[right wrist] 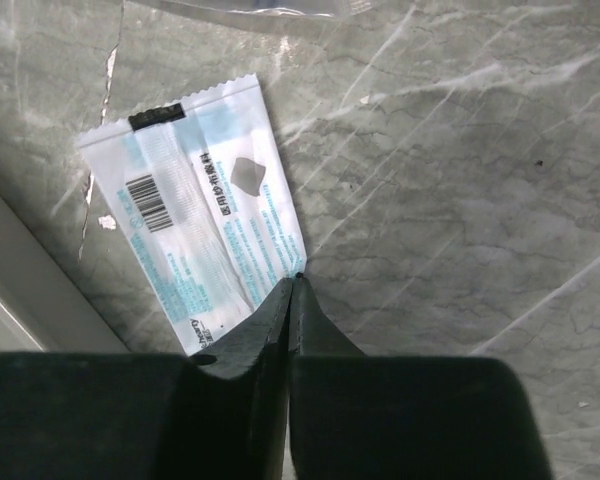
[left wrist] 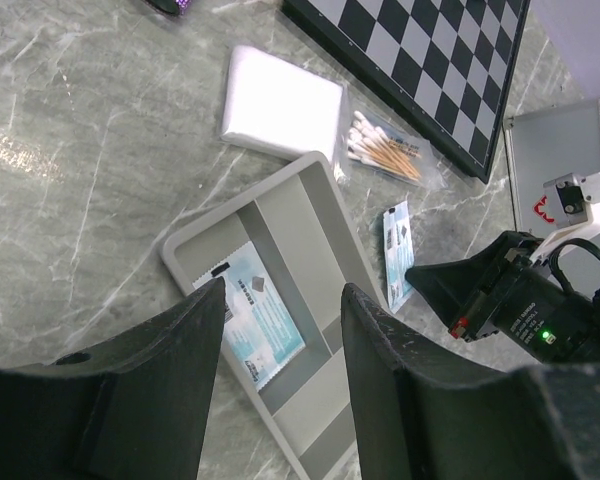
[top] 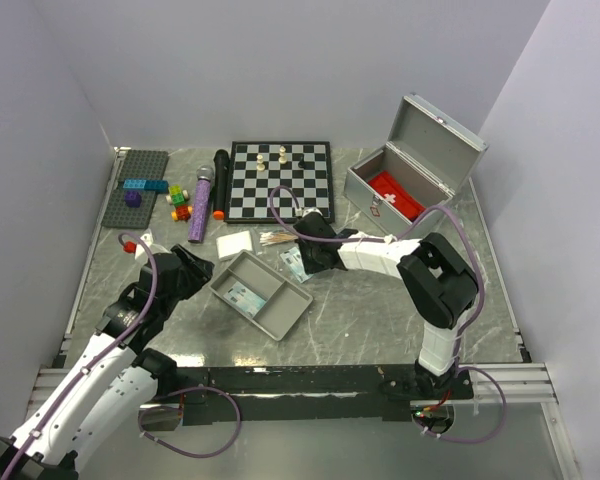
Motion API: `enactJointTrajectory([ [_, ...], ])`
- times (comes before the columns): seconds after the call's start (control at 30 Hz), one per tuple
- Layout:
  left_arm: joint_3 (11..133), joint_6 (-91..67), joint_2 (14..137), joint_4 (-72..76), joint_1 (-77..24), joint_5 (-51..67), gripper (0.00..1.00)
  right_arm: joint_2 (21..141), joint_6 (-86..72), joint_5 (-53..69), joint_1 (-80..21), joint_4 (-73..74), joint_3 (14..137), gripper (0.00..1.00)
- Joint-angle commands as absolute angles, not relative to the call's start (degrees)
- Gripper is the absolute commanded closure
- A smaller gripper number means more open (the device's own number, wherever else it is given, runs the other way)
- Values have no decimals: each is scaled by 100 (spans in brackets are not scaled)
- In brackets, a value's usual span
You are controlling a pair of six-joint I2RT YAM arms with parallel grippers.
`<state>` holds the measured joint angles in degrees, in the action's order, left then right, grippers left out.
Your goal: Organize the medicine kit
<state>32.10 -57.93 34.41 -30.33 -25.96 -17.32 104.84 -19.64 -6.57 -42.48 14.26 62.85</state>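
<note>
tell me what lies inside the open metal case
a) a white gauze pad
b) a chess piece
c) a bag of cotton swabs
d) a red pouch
d: in the top view the metal case stands with its lid up, and only a red pouch shows inside it.

Chessboard (top: pixel 280 180) bears a few pieces; purple microphone (top: pixel 201 205) beside black microphone (top: pixel 221 183); brick baseplate (top: pixel 140 185) far left
</note>
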Motion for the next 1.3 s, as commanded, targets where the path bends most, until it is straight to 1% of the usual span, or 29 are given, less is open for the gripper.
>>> enactJointTrajectory([
  [0.0, 3243, -5801, 3489, -2830, -2575, -1635, 46, 10705, -2118, -650, -4210, 1722, 5898, 100],
  [0.2, 3243, -5792, 3410, -2865, -2575, -1652, 46, 10311, -2162, -826, -4184, 1731, 5713, 100],
  [0.37, 3305, -5783, 3401, -2883, -2575, -1670, 46, 9476, -2171, -993, -4236, 1670, 5616, 100],
  [0.5, 3349, -5774, 3401, -2892, -2575, -1705, 46, 8913, -2013, -1169, -4482, 1871, 5896, 100],
  [0.63, 3357, -5774, 3384, -2883, -2575, -1705, 46, 8745, -1785, -1301, -4894, 1995, 6266, 100],
  [0.77, 3331, -5809, 3314, -2900, -2575, -1696, 46, 8920, -1556, -1213, -5343, 2056, 6687, 100],
  [0.9, 3313, -5818, 3252, -2927, -2575, -1696, 46, 9490, -1433, -1169, -5738, 2197, 7241, 100],
  [1.27, 3296, -5827, 3076, -3085, -2575, -1811, 46, 10485, -1424, -800, -6152, 2294, 8050, 100],
])
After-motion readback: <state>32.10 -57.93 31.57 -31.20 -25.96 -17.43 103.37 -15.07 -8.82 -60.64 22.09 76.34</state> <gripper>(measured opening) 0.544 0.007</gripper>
